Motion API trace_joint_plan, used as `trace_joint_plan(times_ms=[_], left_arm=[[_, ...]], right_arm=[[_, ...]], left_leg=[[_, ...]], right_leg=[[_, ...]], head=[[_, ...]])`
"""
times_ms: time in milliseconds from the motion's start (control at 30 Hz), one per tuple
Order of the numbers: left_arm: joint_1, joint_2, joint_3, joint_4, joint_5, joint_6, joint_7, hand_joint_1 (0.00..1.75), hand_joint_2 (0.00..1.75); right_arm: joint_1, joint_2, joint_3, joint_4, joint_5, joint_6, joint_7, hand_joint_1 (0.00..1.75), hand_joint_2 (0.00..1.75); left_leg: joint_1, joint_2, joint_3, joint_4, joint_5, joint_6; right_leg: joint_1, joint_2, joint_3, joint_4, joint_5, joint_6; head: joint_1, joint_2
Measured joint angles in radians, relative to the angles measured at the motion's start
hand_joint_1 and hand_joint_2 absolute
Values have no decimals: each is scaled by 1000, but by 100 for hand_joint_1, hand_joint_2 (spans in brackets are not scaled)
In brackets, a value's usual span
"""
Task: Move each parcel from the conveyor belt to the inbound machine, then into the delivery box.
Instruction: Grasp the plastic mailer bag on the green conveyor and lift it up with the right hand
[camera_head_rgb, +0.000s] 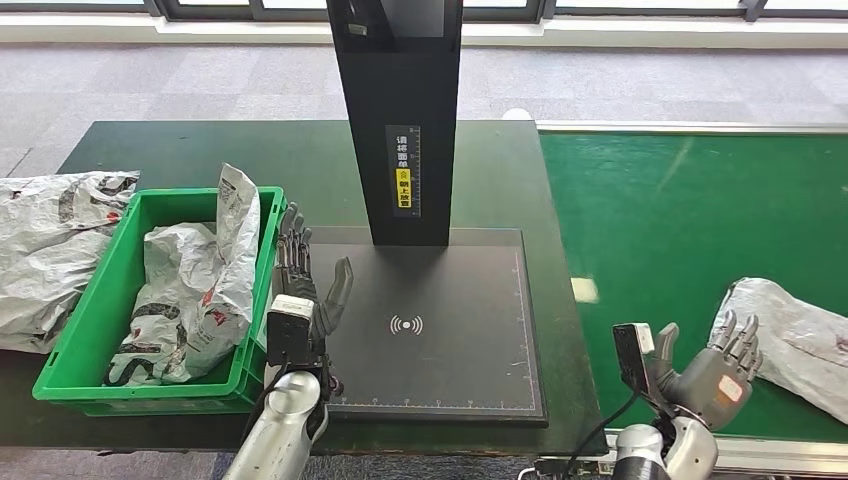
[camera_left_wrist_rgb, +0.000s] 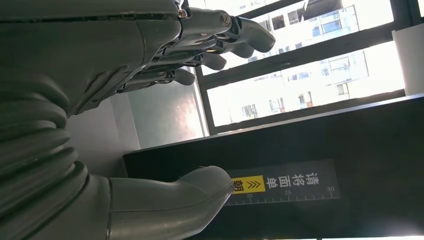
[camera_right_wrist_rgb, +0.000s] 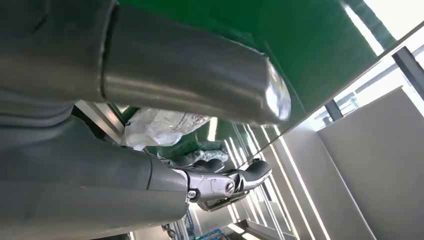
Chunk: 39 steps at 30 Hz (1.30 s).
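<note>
At the far left, crumpled grey parcels (camera_head_rgb: 50, 250) lie on the dark table (camera_head_rgb: 150, 150), beside the green delivery box (camera_head_rgb: 110, 290), which already holds more bags (camera_head_rgb: 195, 290). Just right of the box, the left hand (camera_head_rgb: 305, 290) stands upright over the edge of the inbound machine (camera_head_rgb: 440, 330), released, fingers apart, holding nothing. The machine's black column (camera_head_rgb: 400, 120) carries a label (camera_head_rgb: 403, 170) with Chinese writing, readable in the left wrist view as 请将面单, a yellow field and a small ruler scale; the plate shows a wireless symbol (camera_head_rgb: 406, 324). On the green conveyor belt (camera_head_rgb: 690, 210), the right hand (camera_head_rgb: 715, 375) is open and empty. The next parcel (camera_head_rgb: 800, 340) lies just to its right, almost touching the fingertips, its long axis running diagonally toward the near right. I judge the right hand must take it.
</note>
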Motion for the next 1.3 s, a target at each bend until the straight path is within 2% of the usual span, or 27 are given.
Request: trace_joint_plan(times_ms=[67, 200, 367, 433, 733, 1033, 1300], left_arm=[[0, 0, 1, 0, -2, 0, 0, 0, 175], [2, 0, 4, 0, -14, 0, 0, 0, 175], [5, 0, 10, -5, -18, 2, 0, 0, 175], [6, 0, 13, -7, -18, 3, 0, 0, 175], [15, 0, 20, -20, -17, 0, 0, 0, 175], [15, 0, 25, -21, -18, -2, 0, 0, 175], [14, 0, 28, -10, -22, -5, 0, 0, 175]], right_arm=[[-4, -1, -9, -7, 52, 0, 45, 0, 175], [-6, -21, -12, -14, 146, 0, 239, 0, 175], [10, -61, 4, -9, 171, 0, 427, 0, 175], [19, -77, 18, -2, 174, 0, 474, 0, 175], [12, -142, 30, 150, 150, 0, 523, 0, 175], [-44, -213, 98, 404, 161, 15, 647, 0, 175], [-78, -241, 108, 508, 172, -3, 622, 0, 175]], left_leg=[[0, 0, 0, 0, 0, 0], [0, 0, 0, 0, 0, 0], [0, 0, 0, 0, 0, 0], [0, 0, 0, 0, 0, 0], [0, 0, 0, 0, 0, 0], [0, 0, 0, 0, 0, 0], [0, 0, 1, 0, 0, 1]], right_leg=[[0, 0, 0, 0, 0, 0], [0, 0, 0, 0, 0, 0], [0, 0, 0, 0, 0, 0], [0, 0, 0, 0, 0, 0], [0, -1, 1, 0, 0, 0], [0, 0, 1, 0, 0, 0], [0, 0, 1, 0, 0, 1]], head=[[0, 0], [0, 0], [0, 0], [0, 0], [0, 0], [0, 0], [0, 0]])
